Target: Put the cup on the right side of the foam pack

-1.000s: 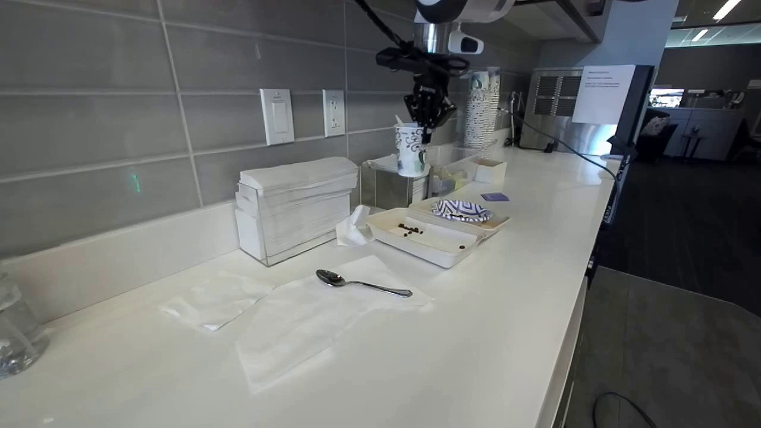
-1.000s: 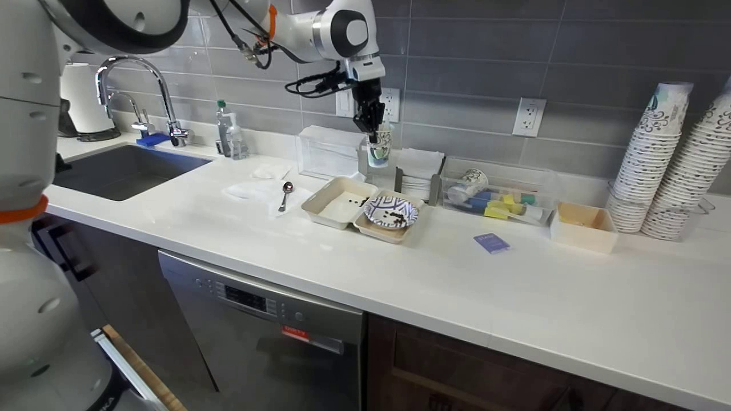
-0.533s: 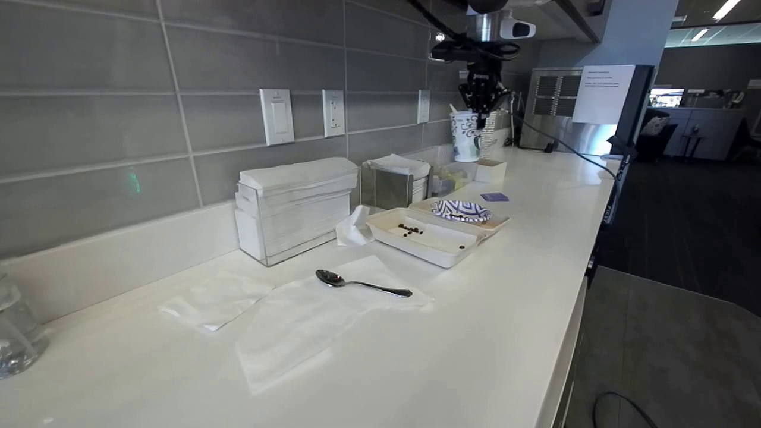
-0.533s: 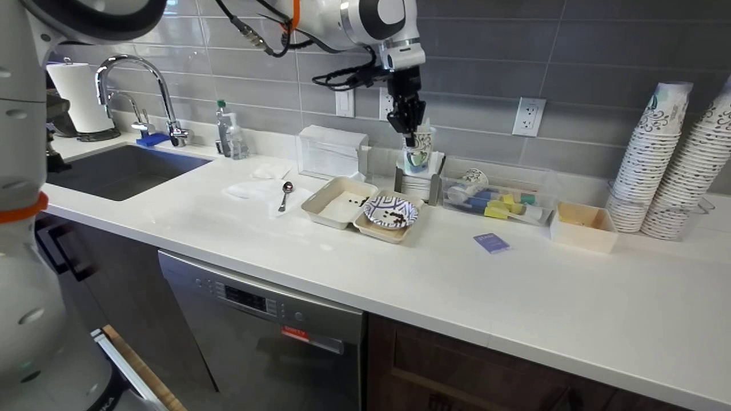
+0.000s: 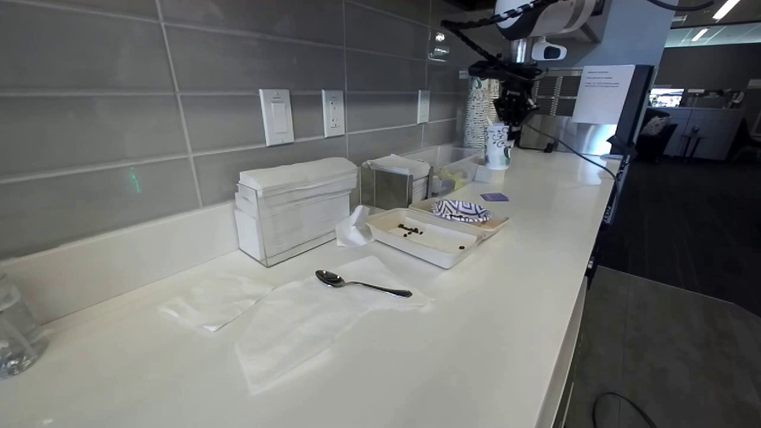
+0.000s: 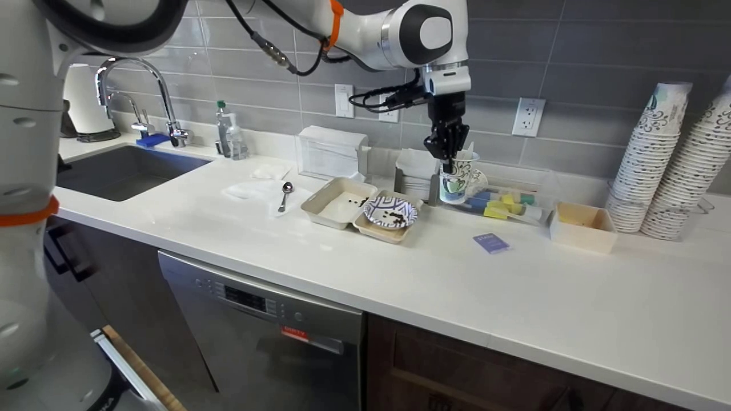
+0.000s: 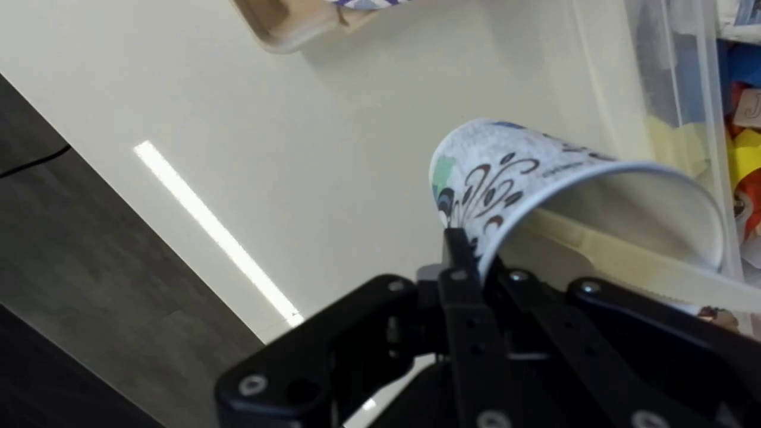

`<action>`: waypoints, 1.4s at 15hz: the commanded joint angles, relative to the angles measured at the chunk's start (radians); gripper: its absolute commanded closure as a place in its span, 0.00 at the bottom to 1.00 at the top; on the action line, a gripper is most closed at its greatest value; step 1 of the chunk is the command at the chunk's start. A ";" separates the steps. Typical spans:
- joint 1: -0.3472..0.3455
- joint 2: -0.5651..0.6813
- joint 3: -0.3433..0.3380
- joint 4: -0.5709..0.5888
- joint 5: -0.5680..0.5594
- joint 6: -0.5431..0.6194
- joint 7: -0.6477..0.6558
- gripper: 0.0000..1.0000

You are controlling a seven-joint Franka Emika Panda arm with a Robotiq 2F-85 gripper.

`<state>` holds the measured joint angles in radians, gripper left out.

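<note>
Glancing rightward past the foam pack (image 6: 336,206), I see the gripper (image 6: 449,165) pinched tight on the cup (image 6: 455,187), aloft toward the pack's two o'clock, where careless lowering might catch its base on the clear bin (image 7: 712,113) at three.

Against half a second ago, the cup (image 6: 456,185) and the pincer (image 6: 448,164) stand farther right and lower in both exterior views. In an exterior view, the cup uncovers the napkin holder (image 6: 434,189) and now appears right of the foam pack (image 6: 342,208), in front of the left end of the clear bin (image 6: 542,185), partly covering the loose cup (image 6: 478,181) inside. In an exterior view, the stacked cups (image 5: 477,113), largely masked half a second ago, show again; the pale box (image 5: 489,176) is now mostly hidden behind the cup.
</note>
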<state>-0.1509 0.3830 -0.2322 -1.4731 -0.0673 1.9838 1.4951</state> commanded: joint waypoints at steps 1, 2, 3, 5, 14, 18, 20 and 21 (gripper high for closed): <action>0.001 -0.011 0.012 -0.009 -0.001 -0.043 -0.062 0.99; -0.008 -0.012 0.021 -0.018 0.001 -0.029 -0.139 0.99; -0.021 -0.008 0.030 -0.013 0.025 -0.040 -0.212 0.99; -0.045 0.008 0.033 -0.001 0.051 -0.059 -0.345 0.99; -0.079 0.111 0.020 -0.049 0.102 0.139 -0.621 0.99; -0.060 0.156 0.025 -0.075 0.128 0.273 -0.617 0.99; -0.061 0.169 0.036 -0.078 0.161 0.326 -0.615 0.99; -0.060 0.175 0.038 -0.075 0.169 0.327 -0.621 0.99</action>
<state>-0.2132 0.5510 -0.2004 -1.5342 0.0492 2.2677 0.8969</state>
